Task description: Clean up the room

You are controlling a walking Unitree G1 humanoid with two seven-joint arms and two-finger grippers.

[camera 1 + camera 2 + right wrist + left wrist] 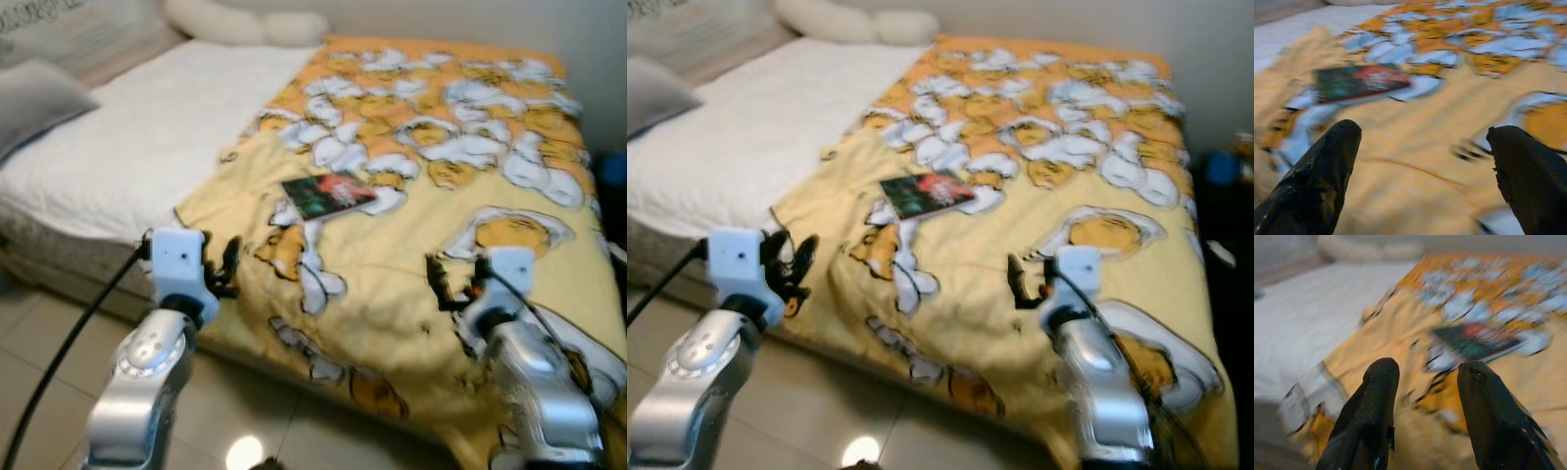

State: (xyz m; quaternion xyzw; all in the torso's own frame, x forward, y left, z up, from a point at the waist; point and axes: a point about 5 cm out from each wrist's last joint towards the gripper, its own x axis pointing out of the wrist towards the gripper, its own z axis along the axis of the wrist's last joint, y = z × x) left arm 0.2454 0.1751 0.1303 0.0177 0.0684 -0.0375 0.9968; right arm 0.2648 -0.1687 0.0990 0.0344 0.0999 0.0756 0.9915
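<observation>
Spread over the bed (pixel 118 157), a yellow patterned blanket (pixel 411 284) carries a dark book (pixel 328 194), lying ahead of and between both grippers. Left gripper (pixel 1422 382) and right gripper (pixel 1425 147) hover with fingers apart, holding nothing.

Bedroom in a home. Bed (pixel 118 166) takes up most of the head views: white quilted mattress cover, grey pillow (pixel 34 98) at the robot's left, long white bolster (pixel 245 24) against the far wall. Yellow cartoon-print blanket (pixel 441 196) spread over the right half of the bed, hanging over the near edge. A book (pixel 328 194) lies flat on the blanket. Glossy beige tile floor (pixel 49 323) beside the bed. Plain light wall (pixel 588 39) behind.
</observation>
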